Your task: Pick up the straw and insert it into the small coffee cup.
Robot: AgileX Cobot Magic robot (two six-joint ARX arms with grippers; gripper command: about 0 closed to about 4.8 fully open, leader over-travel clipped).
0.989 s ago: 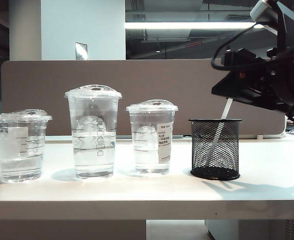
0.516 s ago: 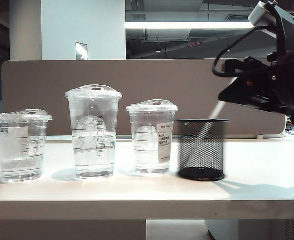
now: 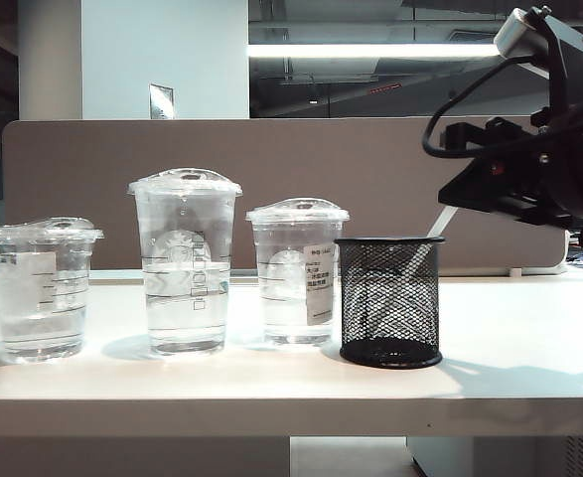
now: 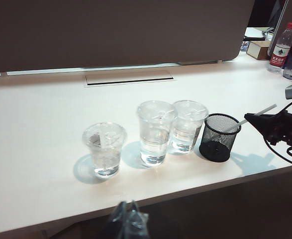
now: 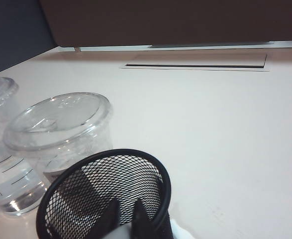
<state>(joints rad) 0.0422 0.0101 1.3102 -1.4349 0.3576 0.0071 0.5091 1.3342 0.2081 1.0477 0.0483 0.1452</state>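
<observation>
Leaning toward the right end effector, the straw slants.

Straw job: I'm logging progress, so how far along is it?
Done: the right gripper has reached the straw, closing on its top end above the black mesh holder. In hand: gripping it; its lower part sits inside the holder. Left: carrying it to the small coffee cup, far left in the row, and inserting it. The left gripper hangs back, off the table.
</observation>
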